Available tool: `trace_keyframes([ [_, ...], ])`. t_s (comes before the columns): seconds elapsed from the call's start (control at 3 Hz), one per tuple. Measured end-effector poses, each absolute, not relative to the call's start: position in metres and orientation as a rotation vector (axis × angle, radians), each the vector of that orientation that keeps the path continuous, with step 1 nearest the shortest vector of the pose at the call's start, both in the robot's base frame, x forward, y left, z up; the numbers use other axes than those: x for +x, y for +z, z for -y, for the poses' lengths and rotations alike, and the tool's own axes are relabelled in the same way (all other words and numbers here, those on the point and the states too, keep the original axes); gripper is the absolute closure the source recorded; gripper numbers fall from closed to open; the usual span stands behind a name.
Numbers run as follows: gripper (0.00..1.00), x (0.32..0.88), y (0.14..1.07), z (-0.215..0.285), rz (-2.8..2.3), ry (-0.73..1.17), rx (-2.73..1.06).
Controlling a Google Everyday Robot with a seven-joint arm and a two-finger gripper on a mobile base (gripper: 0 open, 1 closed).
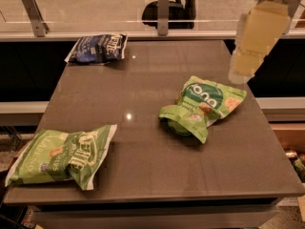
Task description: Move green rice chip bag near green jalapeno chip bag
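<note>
The green rice chip bag point(202, 108) lies flat on the brown table point(143, 94), right of centre, with its white lettering facing up. The paler green jalapeno chip bag point(59, 155) lies at the table's front left corner, well apart from it. My gripper point(240, 73) hangs above the table's right side, up and to the right of the rice chip bag, clear of it and holding nothing.
A dark blue chip bag point(97, 47) lies at the table's back left. A glass rail with metal posts point(33, 13) runs behind the table. The table's right edge is just below the gripper.
</note>
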State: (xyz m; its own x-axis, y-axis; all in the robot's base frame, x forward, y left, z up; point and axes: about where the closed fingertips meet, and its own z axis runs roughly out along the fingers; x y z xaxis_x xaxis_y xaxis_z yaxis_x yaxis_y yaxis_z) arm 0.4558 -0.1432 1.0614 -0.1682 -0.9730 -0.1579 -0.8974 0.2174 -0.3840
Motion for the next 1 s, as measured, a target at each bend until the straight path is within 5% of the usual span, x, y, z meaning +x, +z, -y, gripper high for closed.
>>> trace_keyframes([
  [1.0, 0.00, 0.492, 1.076, 0.174, -2.008, -0.288, -1.688],
])
